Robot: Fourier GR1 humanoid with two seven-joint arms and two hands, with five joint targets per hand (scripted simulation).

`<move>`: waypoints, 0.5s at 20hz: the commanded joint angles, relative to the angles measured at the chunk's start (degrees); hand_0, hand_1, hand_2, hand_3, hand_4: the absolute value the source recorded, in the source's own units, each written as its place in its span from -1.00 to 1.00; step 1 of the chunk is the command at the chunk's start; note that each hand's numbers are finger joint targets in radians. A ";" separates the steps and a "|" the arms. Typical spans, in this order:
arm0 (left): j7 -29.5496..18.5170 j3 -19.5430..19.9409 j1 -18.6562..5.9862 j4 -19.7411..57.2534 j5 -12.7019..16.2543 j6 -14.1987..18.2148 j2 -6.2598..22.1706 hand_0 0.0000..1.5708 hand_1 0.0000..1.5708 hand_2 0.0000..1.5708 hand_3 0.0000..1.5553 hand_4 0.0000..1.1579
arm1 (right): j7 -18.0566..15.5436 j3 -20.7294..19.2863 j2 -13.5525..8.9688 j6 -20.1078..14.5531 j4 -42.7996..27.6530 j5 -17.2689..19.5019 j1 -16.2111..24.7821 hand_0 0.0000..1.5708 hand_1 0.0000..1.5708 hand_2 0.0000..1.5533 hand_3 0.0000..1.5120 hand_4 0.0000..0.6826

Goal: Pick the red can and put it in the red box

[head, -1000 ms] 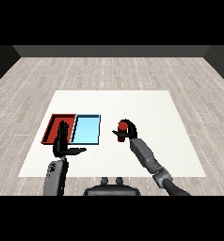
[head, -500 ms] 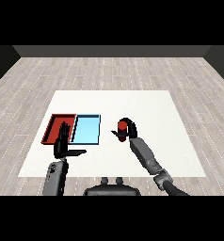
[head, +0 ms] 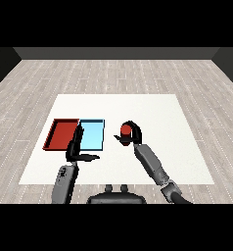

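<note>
Where the grey plank floor [head: 113,73] gives way to it, the flat white rectangular desk [head: 152,105] carries every item. On its left part lie two shallow rectangular trays side by side and touching: the red tray [head: 59,133] outermost, the light blue tray [head: 93,133] next to it. The left hand [head: 75,147] stands over the seam between these trays, its black fingers straight and extended away from the robot, thumb pointing right; it holds nothing. The right hand [head: 133,135] is to the right of the blue tray, apart from it, with fingers curled round the small red cylindrical can [head: 125,130]. The can's long axis appears roughly upright, its rounded red top showing above the thumb; its lower end shows below the fingers. Bare desk separates the can from the blue tray, which lies between it and the red tray.
</note>
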 commanded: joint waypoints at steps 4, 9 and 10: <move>3.95 -7.74 -5.08 3.38 1.35 3.79 -0.90 -1.00 -1.00 -1.00 -1.00 -1.00 | 3.06 4.09 0.65 -3.97 -9.78 -1.19 2.22 0.82 0.82 0.86 0.88 0.90; 5.06 -8.41 -5.94 2.89 2.21 4.46 -0.92 -1.00 -1.00 -1.00 -1.00 -1.00 | 5.60 -1.36 0.01 1.13 -13.55 4.97 5.69 0.83 0.83 0.86 0.89 0.93; 5.76 -9.12 -8.06 4.57 3.54 5.76 -0.92 -1.00 -1.00 -1.00 -1.00 -1.00 | 10.51 1.28 -1.88 -1.18 -22.16 4.94 9.66 0.83 0.83 0.86 0.89 0.93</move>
